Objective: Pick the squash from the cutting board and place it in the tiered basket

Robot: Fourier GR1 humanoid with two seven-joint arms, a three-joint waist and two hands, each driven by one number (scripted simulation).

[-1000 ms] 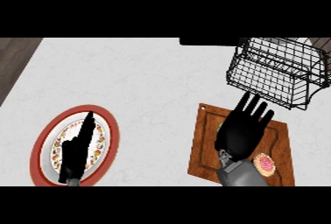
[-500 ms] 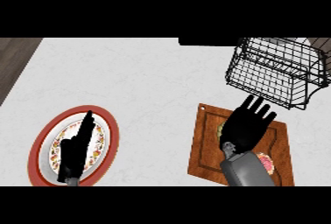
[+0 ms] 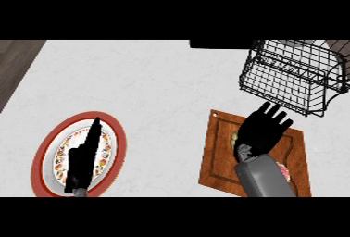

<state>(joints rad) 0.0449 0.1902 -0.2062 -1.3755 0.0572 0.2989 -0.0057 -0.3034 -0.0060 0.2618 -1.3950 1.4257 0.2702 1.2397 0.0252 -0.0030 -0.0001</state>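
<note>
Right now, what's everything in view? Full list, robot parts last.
counter: 1, white marbled, fills most of the view
tiered basket: 1, black wire, upper right
cutting board: 1, brown wood, lower right, below the basket
squash: 1, only a yellowish sliver shows, on the board, mostly hidden under the right hand
pink round item: 1, pink and white, near the board's lower right
plate: 1, red rim, patterned white centre, lower left
left robot hand: 1, black, open, over the plate
right robot hand: 1, black, open, fingers spread, over the board
</note>
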